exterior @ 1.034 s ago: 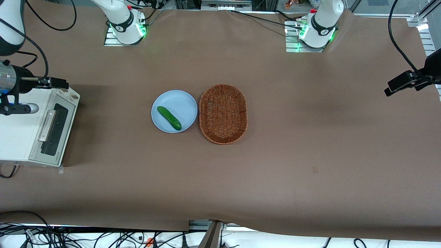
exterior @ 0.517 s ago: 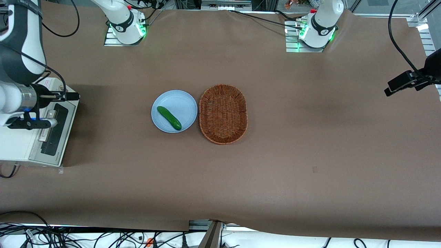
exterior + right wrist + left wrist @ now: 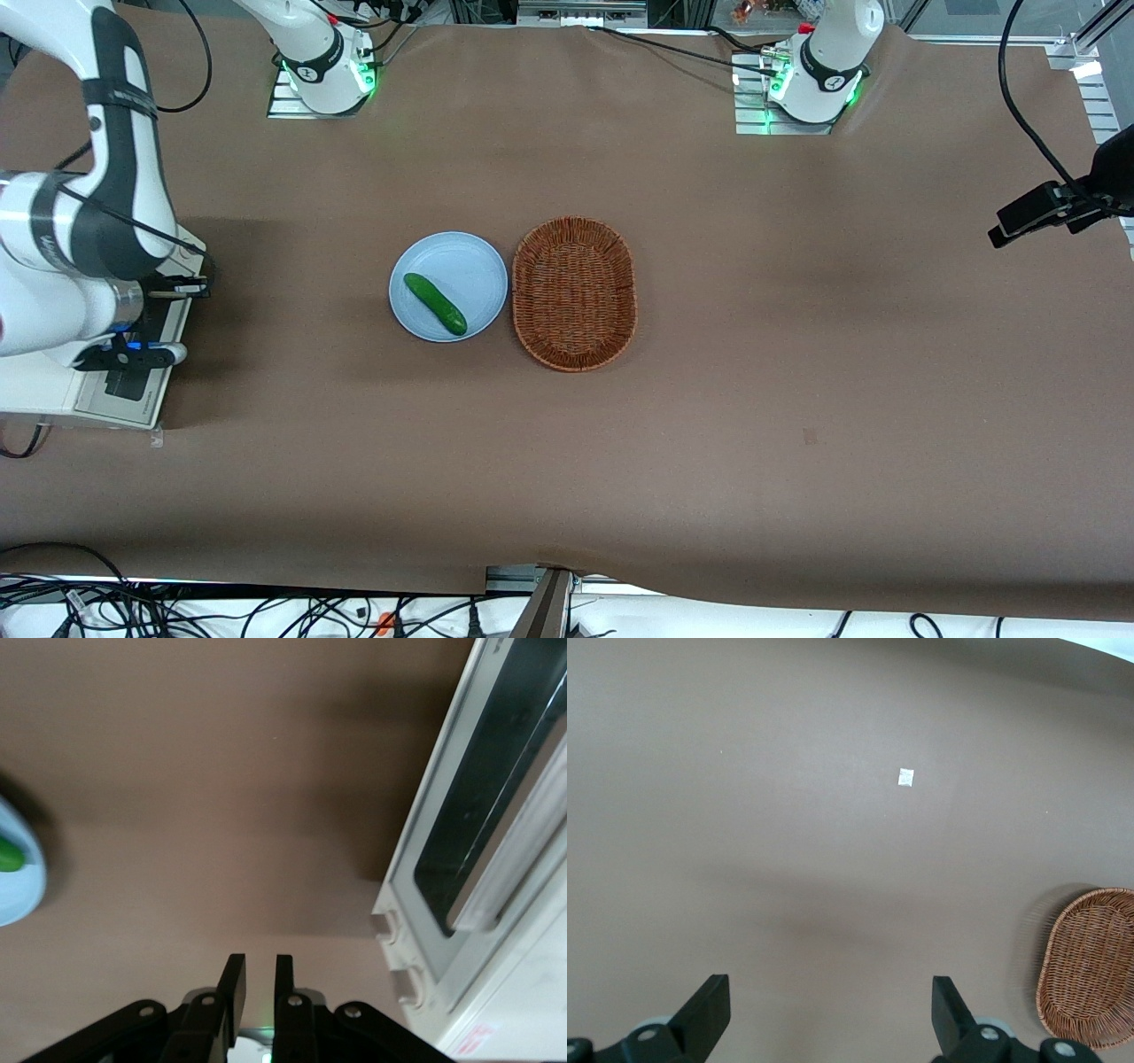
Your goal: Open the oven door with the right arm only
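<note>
The white toaster oven point(image 3: 40, 390) stands at the working arm's end of the table. Its oven door point(image 3: 496, 815), silver-framed with dark glass, is closed, with the long silver bar handle point(image 3: 523, 864) across it and two knobs point(image 3: 385, 923) beside it. In the front view the right arm point(image 3: 106, 204) covers most of the door; only its end nearest the camera point(image 3: 133, 385) shows. My gripper point(image 3: 193, 286) hovers over the door's table-side edge, pointing toward the plate. Its fingers point(image 3: 235, 979) stand almost together, shut on nothing, and the gripper point(image 3: 260, 961) is clear of the handle.
A light blue plate point(image 3: 469, 257) holding a green cucumber point(image 3: 435, 303) sits mid-table, with a brown wicker basket point(image 3: 574, 292) beside it. The plate's rim point(image 3: 22, 890) also shows in the right wrist view. Bare brown table lies between the oven and the plate.
The right arm has swung along the oven toward the front camera, now covering the handle and most of the door. The gripper moved the same way, over the door's edge. The door stays closed.
</note>
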